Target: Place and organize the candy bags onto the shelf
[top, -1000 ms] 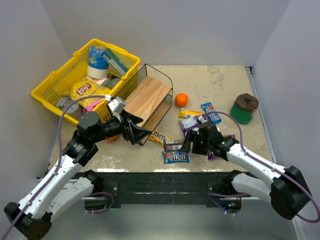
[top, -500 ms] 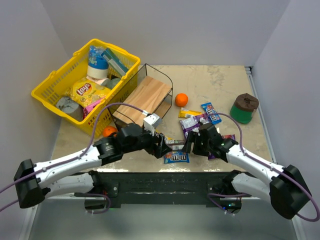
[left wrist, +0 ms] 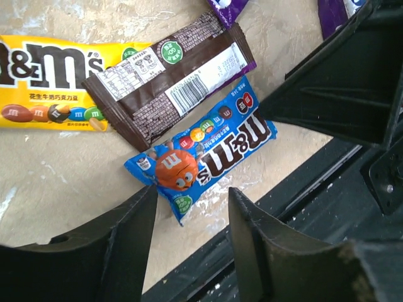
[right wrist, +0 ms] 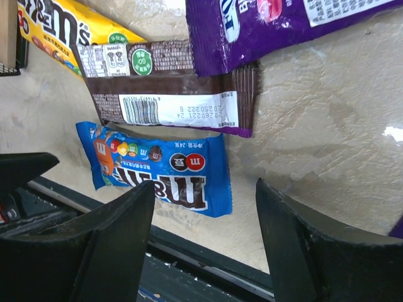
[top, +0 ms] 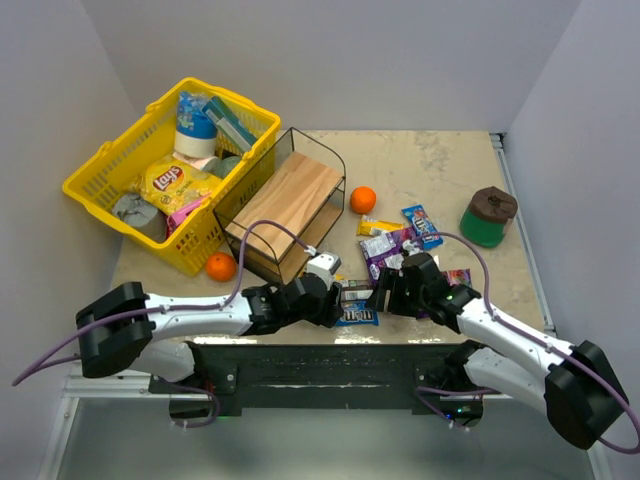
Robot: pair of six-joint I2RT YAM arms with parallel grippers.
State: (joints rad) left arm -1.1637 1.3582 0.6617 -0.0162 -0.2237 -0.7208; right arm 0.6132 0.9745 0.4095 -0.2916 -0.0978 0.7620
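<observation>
Left wrist view: the left hand (left wrist: pixel 192 202) is seen with its fingers parted on either side of one end of a blue M&M's candy bag (left wrist: pixel 208 157) lying flat at the near edge of the table (left wrist: pixel 56 170), while the right hand (right wrist: pixel 204 189), spread wide, is held over the bag's other end. Just beyond, a brown bag (left wrist: pixel 170 75), a yellow M&M's bag (left wrist: pixel 44 69) and a purple bag (right wrist: pixel 271 25) are strewn, the brown one overlapped by the purple. Farther back, the shelf (top: pixel 290 200) is flanked by a yellow basket (top: pixel 100 185) and an orange (top: pixel 362 199).
</observation>
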